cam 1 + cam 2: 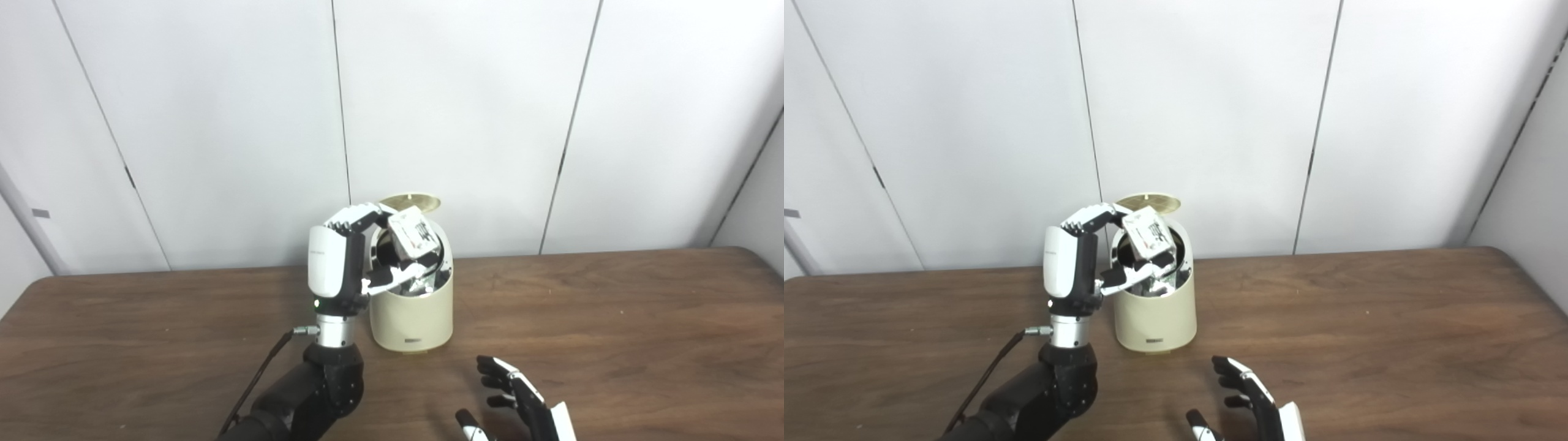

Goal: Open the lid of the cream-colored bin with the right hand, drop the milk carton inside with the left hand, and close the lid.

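left hand raised upright, fingers curled; right hand low, fingers spread.

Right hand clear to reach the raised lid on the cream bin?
Probably yes. The right hand is open, low in front of the cream-coloured round bin. The lid stands up at the back, but the left hand holds the white milk carton over the opening.
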Robot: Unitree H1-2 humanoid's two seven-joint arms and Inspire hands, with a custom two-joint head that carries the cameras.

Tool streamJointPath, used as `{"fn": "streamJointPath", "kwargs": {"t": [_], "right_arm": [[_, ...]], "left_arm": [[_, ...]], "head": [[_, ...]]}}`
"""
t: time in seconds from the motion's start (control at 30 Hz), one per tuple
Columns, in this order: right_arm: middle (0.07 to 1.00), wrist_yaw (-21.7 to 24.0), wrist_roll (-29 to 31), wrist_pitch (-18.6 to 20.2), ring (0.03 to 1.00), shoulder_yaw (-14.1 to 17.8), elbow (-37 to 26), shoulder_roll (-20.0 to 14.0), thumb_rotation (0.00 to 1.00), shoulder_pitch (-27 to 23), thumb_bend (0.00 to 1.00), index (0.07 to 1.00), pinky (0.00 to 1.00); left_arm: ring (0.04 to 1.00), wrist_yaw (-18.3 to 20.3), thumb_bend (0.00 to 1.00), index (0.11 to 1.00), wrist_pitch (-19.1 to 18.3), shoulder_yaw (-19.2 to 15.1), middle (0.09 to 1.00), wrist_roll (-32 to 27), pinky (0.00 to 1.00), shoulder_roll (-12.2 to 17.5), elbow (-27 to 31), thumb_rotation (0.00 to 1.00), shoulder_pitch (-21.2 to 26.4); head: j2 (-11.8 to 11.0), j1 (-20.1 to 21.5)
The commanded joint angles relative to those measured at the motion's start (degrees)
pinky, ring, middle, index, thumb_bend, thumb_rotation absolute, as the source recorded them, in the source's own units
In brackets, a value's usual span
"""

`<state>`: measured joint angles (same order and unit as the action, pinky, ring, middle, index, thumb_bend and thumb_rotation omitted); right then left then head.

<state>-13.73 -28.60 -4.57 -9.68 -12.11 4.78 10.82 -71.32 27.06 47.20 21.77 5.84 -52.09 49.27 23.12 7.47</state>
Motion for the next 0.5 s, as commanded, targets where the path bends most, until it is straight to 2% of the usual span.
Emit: {"fn": "streamJointPath", "kwargs": {"t": [0.0, 0.13, 0.47], "right_arm": [[0.777, -0.9, 0.0, -1.3, 0.754, -0.3, -1.2, 0.9, 0.31, 2.7, 0.25, 0.769, 0.65], [0.777, -1.0, -0.3, -1.2, 0.751, -0.4, -1.2, 0.9, 0.26, 2.5, 0.24, 0.767, 0.64], [0.773, -1.3, -0.7, -1.4, 0.746, -0.4, -0.8, 0.8, 0.22, 2.0, 0.24, 0.761, 0.64]], "left_arm": [[0.482, 1.5, 0.50, 0.448, -0.1, -0.5, 0.496, -3.4, 0.52, 0.0, -0.7, 0.00, 2.9], [0.481, 3.9, 0.50, 0.452, -0.1, -1.7, 0.492, -6.3, 0.50, -0.5, -1.9, 0.00, 2.4], [0.479, 6.4, 0.50, 0.444, -0.1, -3.1, 0.500, -7.4, 0.49, -0.7, -2.2, 0.00, 1.6]], "head": [[0.0, 0.1], [0.2, 0.1], [0.0, 0.2]]}}
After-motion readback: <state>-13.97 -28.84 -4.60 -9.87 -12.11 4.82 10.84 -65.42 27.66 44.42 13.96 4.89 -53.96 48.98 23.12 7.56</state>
